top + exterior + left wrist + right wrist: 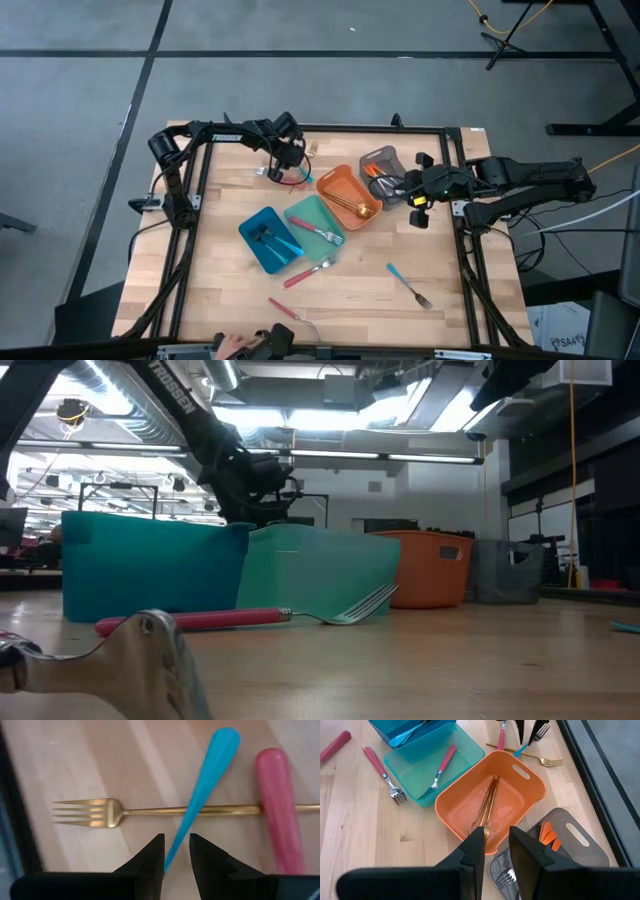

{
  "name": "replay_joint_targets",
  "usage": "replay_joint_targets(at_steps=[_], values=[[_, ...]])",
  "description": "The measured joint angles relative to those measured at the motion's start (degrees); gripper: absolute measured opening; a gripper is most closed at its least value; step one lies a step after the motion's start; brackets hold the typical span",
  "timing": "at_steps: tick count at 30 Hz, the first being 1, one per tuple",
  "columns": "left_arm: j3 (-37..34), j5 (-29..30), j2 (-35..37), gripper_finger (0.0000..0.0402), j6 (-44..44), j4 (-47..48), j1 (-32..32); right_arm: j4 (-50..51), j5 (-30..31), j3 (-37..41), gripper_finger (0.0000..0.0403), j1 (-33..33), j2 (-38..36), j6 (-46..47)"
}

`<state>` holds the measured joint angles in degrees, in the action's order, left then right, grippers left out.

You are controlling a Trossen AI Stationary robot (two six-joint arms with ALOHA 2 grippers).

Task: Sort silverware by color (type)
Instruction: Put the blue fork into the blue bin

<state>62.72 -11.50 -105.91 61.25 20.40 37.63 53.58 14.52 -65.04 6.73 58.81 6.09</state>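
My left gripper point(287, 160) is at the table's far left, part open around a blue-handled utensil point(200, 795) that crosses over a gold fork point(150, 811) lying on the table. A red handle point(279, 805) lies beside them. My right gripper point(496, 845) is part open and empty above the near rim of the orange tray point(345, 182), which holds gold utensils point(487, 810). The teal tray point(308, 215) holds a red-handled fork point(440, 770). The blue tray point(262, 248) holds a blue utensil, and the grey tray point(385, 158) holds orange-handled ones point(547, 836). My left gripper has the blue-handled utensil at the thin end of its handle point(172, 851) between its two fingers. The fingers come from above and point down. The handle's broad end point(224, 740) reaches away over the gold fork. Whether that end rests on the table, I cannot tell.
Loose on the table are a red-handled fork point(308, 272), a blue-handled fork point(410, 285) at the near right and another red-handled one point(288, 310) near the front edge. A person's hand point(235, 345) shows at the front edge. A metal frame surrounds the table.
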Motion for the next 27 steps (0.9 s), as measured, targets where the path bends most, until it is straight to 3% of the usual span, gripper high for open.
replay_joint_targets(at_steps=[27], values=[[0.20,2.91,-3.80,0.0085,0.82,-1.11,1.25,0.05,-0.01,0.00,0.0081,0.00,0.00,0.00]])
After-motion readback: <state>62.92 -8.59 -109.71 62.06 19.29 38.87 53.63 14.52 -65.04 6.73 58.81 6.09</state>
